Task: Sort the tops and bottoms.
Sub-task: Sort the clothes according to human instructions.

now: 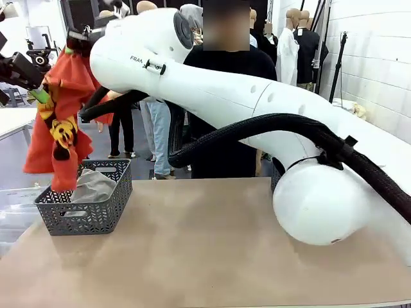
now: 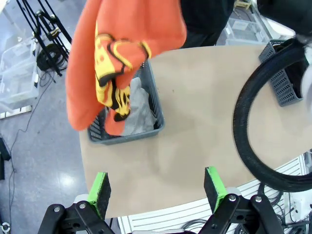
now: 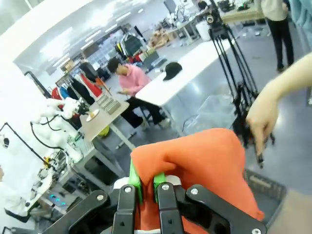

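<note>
one orange-red top [image 1: 61,122] with a yellow print hangs at the upper left of the front view, above a grey mesh basket [image 1: 87,215] on the tabletop [image 1: 205,256]. the right claw [image 3: 146,187] is clenched on a fold of that top at the bottom of its wrist view. one light grey top [image 1: 93,186] lies inside the basket. a second grey basket [image 2: 282,73] sits at the right edge of the left wrist view. the left claw [image 2: 158,187] stands spread and released, low in its frame. one hand [image 3: 263,117] of a person shows at the right.
</note>
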Tool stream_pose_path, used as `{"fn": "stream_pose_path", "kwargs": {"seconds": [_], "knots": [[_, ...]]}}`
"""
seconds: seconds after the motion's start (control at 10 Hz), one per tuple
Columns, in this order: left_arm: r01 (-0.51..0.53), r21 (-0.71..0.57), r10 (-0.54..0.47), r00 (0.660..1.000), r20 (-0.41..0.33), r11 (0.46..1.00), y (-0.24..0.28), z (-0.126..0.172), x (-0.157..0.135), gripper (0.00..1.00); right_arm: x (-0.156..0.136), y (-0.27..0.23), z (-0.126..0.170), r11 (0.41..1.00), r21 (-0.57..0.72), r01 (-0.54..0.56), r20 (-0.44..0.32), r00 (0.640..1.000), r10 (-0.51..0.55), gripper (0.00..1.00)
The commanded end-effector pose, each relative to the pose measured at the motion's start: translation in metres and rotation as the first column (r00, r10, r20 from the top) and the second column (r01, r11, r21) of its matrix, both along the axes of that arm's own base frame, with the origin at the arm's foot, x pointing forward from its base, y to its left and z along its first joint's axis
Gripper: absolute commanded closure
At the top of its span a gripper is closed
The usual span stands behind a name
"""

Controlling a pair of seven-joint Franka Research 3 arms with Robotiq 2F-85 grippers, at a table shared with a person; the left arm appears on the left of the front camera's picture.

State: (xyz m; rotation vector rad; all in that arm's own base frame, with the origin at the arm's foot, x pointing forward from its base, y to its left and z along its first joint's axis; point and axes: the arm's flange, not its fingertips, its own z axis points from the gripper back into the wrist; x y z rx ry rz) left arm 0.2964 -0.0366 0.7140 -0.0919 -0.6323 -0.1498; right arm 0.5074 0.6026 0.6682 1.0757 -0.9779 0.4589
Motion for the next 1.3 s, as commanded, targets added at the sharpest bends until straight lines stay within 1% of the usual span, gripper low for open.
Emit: {"fn": "stream_pose_path", "kwargs": {"seconds": [0.0,0.2,0.3,0.4,0.5,0.8,0.9,1.0,1.1,1.2], "knots": [[0.007,-0.005,-0.007,1.000,-0.001,1.000,0.001,0.000,-0.001,0.00,0.090,0.087,-0.019,0.999,0.005,-0.047,-0.128,0.991,0.047,1.00],[0.007,-0.005,-0.007,1.000,-0.001,1.000,0.001,0.000,-0.001,0.00,0.105,0.107,-0.094,0.999,-0.037,-0.033,-0.154,0.988,0.027,1.00],[0.007,-0.005,-0.007,1.000,-0.001,1.000,0.001,0.000,-0.001,0.00,0.108,0.110,-0.118,0.998,-0.052,-0.029,-0.156,0.987,0.021,1.00],[0.007,-0.005,-0.007,1.000,-0.001,1.000,0.001,0.000,-0.001,0.00,0.112,0.110,-0.132,0.997,-0.071,-0.023,-0.159,0.987,0.011,1.00],[0.007,-0.005,-0.007,1.000,-0.001,1.000,0.001,0.000,-0.001,0.00,0.040,0.030,-0.149,0.997,-0.075,-0.020,-0.192,0.981,0.005,1.00],[0.007,-0.005,-0.007,1.000,-0.001,1.000,0.001,0.000,-0.001,0.00,0.040,0.030,-0.149,0.997,-0.075,-0.020,-0.192,0.981,0.005,1.00],[0.007,-0.005,-0.007,1.000,-0.001,1.000,0.001,0.000,-0.001,0.00,0.041,0.030,-0.157,0.997,-0.080,-0.015,-0.185,0.983,0.000,1.00],[0.007,-0.005,-0.007,1.000,-0.001,1.000,0.001,0.000,-0.001,0.00,0.048,0.041,-0.171,0.992,-0.112,-0.063,-0.215,0.976,0.038,1.00],[0.007,-0.005,-0.007,1.000,-0.001,1.000,0.001,0.000,-0.001,0.00,0.063,0.057,-0.195,0.981,-0.112,-0.158,-0.237,0.963,0.127,1.00],[0.007,-0.005,-0.007,1.000,-0.001,1.000,0.001,0.000,-0.001,0.00,0.074,0.069,-0.217,0.973,-0.120,-0.195,-0.264,0.951,0.158,1.00]]}}
